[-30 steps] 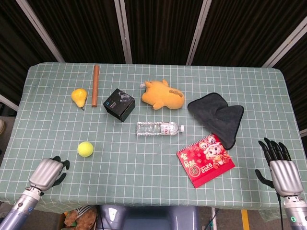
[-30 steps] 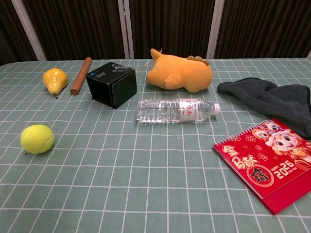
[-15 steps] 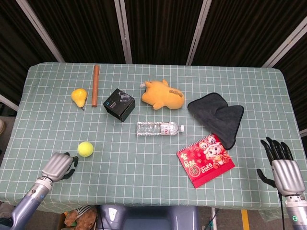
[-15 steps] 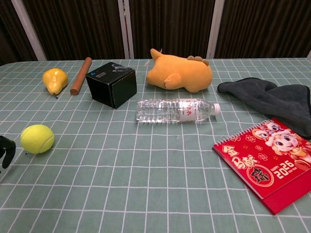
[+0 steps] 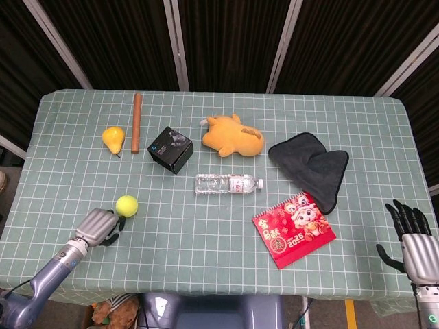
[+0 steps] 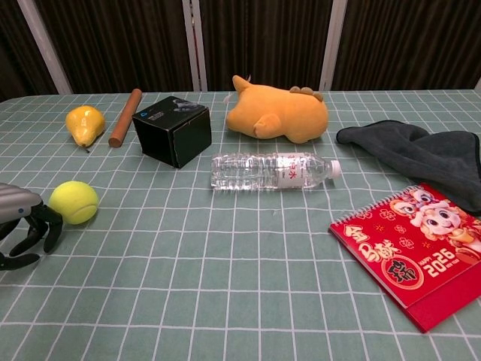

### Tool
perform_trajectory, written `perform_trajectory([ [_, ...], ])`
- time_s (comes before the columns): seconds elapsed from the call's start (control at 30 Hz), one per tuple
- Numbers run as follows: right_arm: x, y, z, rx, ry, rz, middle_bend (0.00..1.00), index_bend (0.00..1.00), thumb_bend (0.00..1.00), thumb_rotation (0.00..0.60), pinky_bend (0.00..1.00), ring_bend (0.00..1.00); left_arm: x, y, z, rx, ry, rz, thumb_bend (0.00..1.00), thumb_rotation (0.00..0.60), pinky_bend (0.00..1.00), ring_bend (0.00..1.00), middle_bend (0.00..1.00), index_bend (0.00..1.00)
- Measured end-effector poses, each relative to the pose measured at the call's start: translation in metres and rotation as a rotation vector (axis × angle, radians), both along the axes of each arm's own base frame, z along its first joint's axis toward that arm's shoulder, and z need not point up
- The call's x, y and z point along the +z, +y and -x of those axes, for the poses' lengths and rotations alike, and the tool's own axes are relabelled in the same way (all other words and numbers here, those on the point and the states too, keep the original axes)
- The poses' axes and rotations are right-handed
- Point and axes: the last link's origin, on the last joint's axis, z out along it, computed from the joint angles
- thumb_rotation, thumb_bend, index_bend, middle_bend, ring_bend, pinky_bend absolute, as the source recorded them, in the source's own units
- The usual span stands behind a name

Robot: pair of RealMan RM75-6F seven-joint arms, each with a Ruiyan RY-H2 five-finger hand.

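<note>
The left hand (image 5: pixel 98 226) sits just beside the fuzzy yellow-green tennis ball (image 5: pixel 127 205) on the green checked table (image 5: pixel 206 233), fingers (image 6: pixel 43 226) apart and curved, holding nothing; whether a fingertip touches the ball is hard to tell. To grasp well, the hand probably needs to cup the ball from both sides, since a one-sided nudge could roll it. The right hand (image 5: pixel 416 240) hangs spread and empty above the table's front right corner. The clear plastic water bottle (image 5: pixel 228 184) lies on its side, capped; the black cardboard box (image 5: pixel 171 149) stays closed, contents unseen.

Bare cloth lies between tennis ball (image 5: pixel 127 205) and bottle (image 5: pixel 228 184).
</note>
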Motion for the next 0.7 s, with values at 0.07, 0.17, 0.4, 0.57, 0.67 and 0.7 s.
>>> perform_trajectory([
  [0.07,-0.003,-0.001,-0.004,0.000,0.007,0.000,0.00,0.00,0.37,0.600,0.00,0.00,-0.001,0.003,-0.002,0.000,-0.018,0.003,0.38,0.600,0.60,0.41,0.67,0.50],
  [0.17,-0.005,-0.003,-0.011,0.003,0.013,-0.003,0.00,0.00,0.37,0.600,0.00,0.00,-0.002,0.008,-0.005,-0.003,-0.045,0.006,0.38,0.600,0.59,0.41,0.67,0.50],
  [0.4,-0.001,0.000,-0.011,0.002,0.025,0.003,0.00,0.00,0.37,0.600,0.00,0.00,0.004,0.021,-0.014,-0.024,-0.108,-0.014,0.38,0.600,0.57,0.41,0.67,0.50],
  [0.57,0.004,0.003,-0.015,0.036,0.013,0.024,0.00,0.00,0.37,0.600,0.00,0.00,0.012,0.035,-0.019,-0.044,-0.140,-0.048,0.38,0.600,0.55,0.40,0.66,0.49],
  [0.67,0.006,0.007,-0.018,0.056,0.005,0.030,0.00,0.00,0.37,0.600,0.00,0.00,0.015,0.045,-0.020,-0.045,-0.152,-0.051,0.38,0.600,0.54,0.40,0.66,0.50],
  [0.7,0.007,0.007,-0.018,0.060,0.005,0.031,0.00,0.00,0.37,0.600,0.00,0.00,0.016,0.048,-0.020,-0.045,-0.150,-0.049,0.38,0.600,0.54,0.40,0.66,0.50],
])
